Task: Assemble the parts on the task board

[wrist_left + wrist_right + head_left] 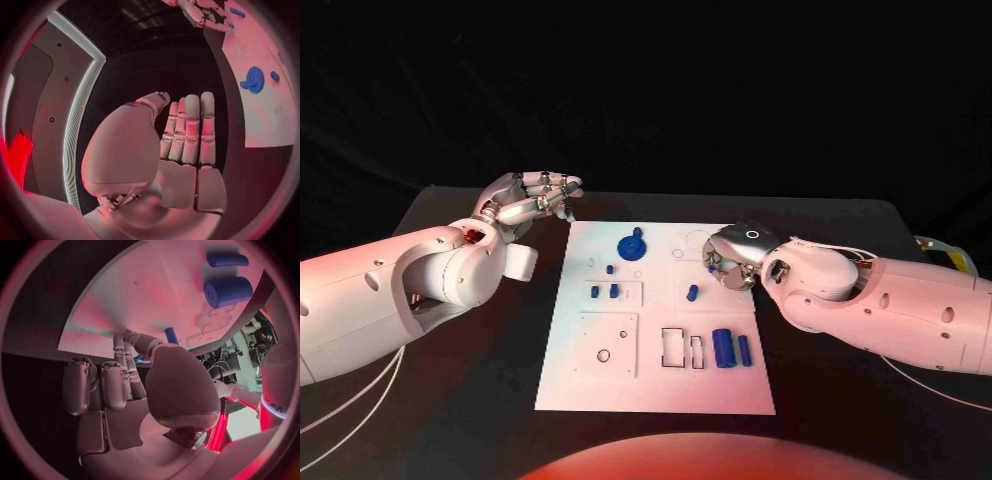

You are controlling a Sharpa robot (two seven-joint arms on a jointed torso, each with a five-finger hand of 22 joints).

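The white task board (661, 385) lies mid-table. On it are a blue gear (633, 246), several small blue pegs (596, 292), a lone blue peg (692, 293), and two blue cylinders (724, 346) beside rectangular slots. My right hand (733, 258) hovers over the board's right side, just beyond the lone peg (170, 335). Its fingers (122, 375) are curled and hold a small blue peg. The cylinders (228, 291) lie further off. My left hand (531, 200) is raised off the board's far left corner, its fingers (190, 130) straight and empty. The gear (254, 80) lies off to its side.
The black table (459, 400) surrounds the board, with bare room in front and on both sides. A square recessed plate (607, 345) with a small hole sits at the board's near left. A yellow-and-white object (945, 255) lies at the table's right edge.
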